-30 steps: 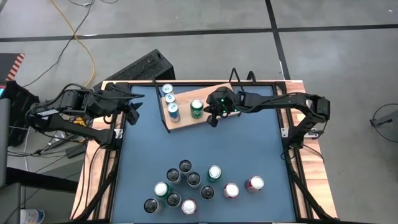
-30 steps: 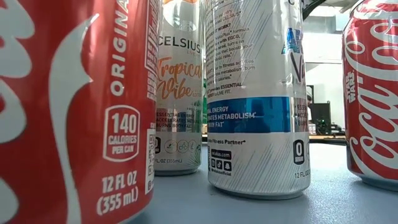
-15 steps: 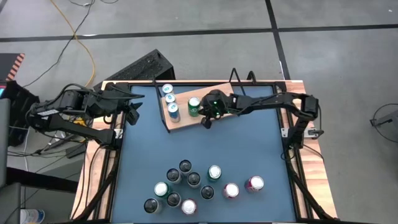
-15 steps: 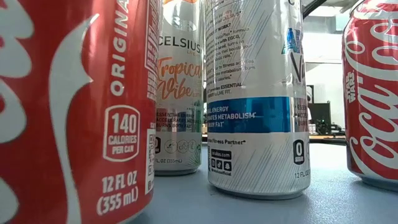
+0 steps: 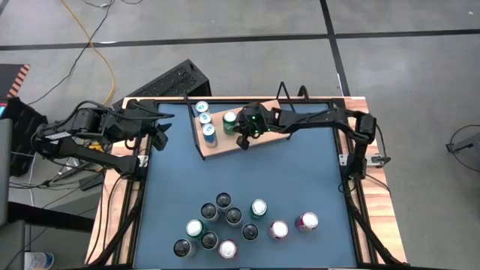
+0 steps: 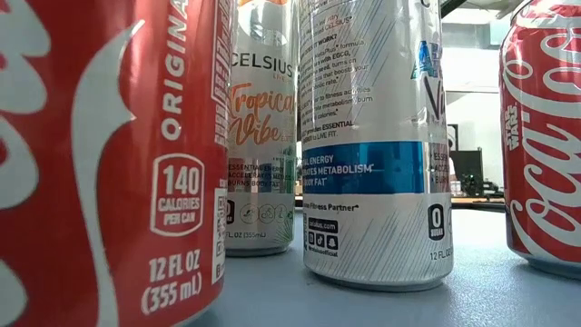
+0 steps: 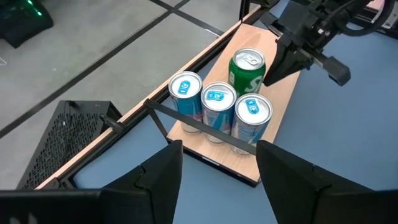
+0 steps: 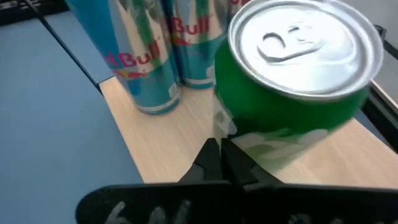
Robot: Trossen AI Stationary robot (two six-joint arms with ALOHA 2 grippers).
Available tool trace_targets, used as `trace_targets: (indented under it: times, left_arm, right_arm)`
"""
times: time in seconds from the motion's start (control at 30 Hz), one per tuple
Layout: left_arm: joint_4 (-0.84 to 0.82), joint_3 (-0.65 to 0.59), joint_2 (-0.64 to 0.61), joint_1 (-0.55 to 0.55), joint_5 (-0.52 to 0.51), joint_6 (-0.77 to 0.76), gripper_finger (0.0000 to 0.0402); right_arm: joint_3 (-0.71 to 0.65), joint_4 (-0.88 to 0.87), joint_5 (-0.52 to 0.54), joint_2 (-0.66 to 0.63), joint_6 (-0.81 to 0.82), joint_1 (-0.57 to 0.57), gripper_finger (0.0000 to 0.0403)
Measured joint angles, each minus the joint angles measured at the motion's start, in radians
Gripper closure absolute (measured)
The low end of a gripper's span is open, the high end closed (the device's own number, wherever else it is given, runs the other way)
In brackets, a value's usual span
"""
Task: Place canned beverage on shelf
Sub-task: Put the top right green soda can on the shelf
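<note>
Shelf (image 5: 225,139) holds three blue cans (image 7: 219,99) and one green can (image 5: 229,119), which touches the right gripper's (image 5: 241,139) pressed-together jaws. Left gripper (image 5: 161,129): jaws spread, empty.

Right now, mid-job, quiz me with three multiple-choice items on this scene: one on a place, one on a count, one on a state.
1. Where does the green can stand?
A. on the shelf, beside the blue cans
B. among the cans at the table's near edge
C. on the floor

2. How many blue cans are on the shelf?
A. one
B. three
C. five

3. How are the right gripper's fingers?
A. wide open around the green can
B. shut, tips against the green can's side
C. shut on a blue can

Answers:
1 A: the left wrist view shows it on the light-wood board next to the blue trio.
2 B: three blue tops show there.
3 B: the right wrist view shows the fingers pressed together at the can's wall.

The left gripper waits at the table's left edge.
</note>
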Motion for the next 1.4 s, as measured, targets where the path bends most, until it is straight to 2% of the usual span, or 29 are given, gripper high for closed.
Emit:
trace_targets:
  times: [0.2, 0.93, 1.17, 1.4]
  left_arm:
    - [-0.001, 0.000, 0.000, 0.000, 0.002, 0.000, 0.0209]
    - [0.001, 0.000, 0.000, 0.000, -0.016, -0.013, 0.0209]
    - [0.001, 0.000, 0.000, 0.000, -0.031, -0.018, 0.0209]
    - [0.001, 0.000, 0.000, 0.000, -0.031, -0.039, 0.0209]
  right_arm:
    - [-0.002, -0.081, 0.001, -0.022, -0.003, -0.012, 0.0403]
    - [0.000, 0.105, -0.019, -0.020, -0.038, -0.084, 0.0403]
    - [0.000, 0.115, -0.029, -0.020, -0.056, -0.104, 0.0403]
    - [0.000, 0.054, -0.012, -0.020, -0.052, -0.108, 0.0403]
